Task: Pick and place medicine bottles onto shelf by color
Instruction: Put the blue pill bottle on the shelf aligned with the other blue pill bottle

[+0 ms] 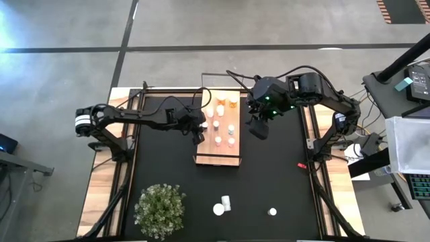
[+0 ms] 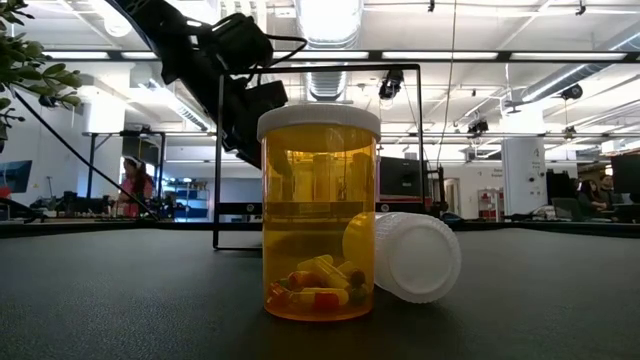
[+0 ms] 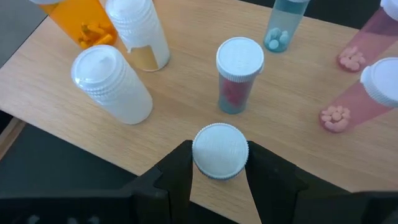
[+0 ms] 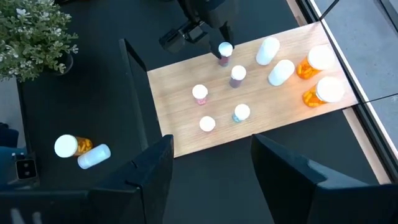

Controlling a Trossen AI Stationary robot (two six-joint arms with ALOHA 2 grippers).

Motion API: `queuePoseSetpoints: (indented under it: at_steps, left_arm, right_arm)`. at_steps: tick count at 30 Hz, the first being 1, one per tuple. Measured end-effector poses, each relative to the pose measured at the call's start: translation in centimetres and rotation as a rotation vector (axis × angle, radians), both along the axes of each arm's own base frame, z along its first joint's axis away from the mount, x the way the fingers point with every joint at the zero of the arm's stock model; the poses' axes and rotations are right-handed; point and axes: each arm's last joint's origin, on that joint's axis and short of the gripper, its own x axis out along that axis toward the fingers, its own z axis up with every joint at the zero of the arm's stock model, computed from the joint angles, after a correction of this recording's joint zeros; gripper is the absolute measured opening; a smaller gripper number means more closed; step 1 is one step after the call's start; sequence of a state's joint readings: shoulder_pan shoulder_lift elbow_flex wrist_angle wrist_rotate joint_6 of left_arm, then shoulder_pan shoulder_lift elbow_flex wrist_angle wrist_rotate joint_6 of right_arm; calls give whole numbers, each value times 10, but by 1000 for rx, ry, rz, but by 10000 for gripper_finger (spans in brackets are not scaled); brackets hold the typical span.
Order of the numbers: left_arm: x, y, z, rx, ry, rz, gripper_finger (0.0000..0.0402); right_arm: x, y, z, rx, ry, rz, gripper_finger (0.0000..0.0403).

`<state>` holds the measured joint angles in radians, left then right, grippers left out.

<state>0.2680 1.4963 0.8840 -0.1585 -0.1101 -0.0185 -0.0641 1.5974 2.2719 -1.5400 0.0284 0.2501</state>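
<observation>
The light-wood shelf lies flat on the black mat and carries several medicine bottles: orange ones at its far end, white, pink and pale blue ones in the middle. My left gripper is at the shelf's left edge, closed around a white-capped bottle with a pinkish body. My right gripper hangs open, high above the mat beside the shelf's right edge. An orange bottle stands near the mat's front edge. A white one lies against it. My left gripper has the bottle's white cap between its two fingers, one on each side. The fingers come slanting down from the table's left side. The bottle stands upright on the shelf near its left edge; the cap hides its body and foot.
A potted plant stands at the mat's near left corner. Another small white-capped bottle sits near the front edge. A small red thing lies at the mat's right. Black frame rods rise from the shelf.
</observation>
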Motion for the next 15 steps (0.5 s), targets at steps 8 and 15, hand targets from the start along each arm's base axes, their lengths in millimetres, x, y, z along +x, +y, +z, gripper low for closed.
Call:
queuePoseSetpoints:
  at_steps: [8, 15]
  left_arm:
    - [0, -1, 0, -31, -9, -29, 151]
    - [4, -1, 12, -65, -59, -15, 182]
  right_arm:
    - [0, 0, 0, 0, 0, 0, 203]
    - [0, 0, 0, 1, 2, 0, 203]
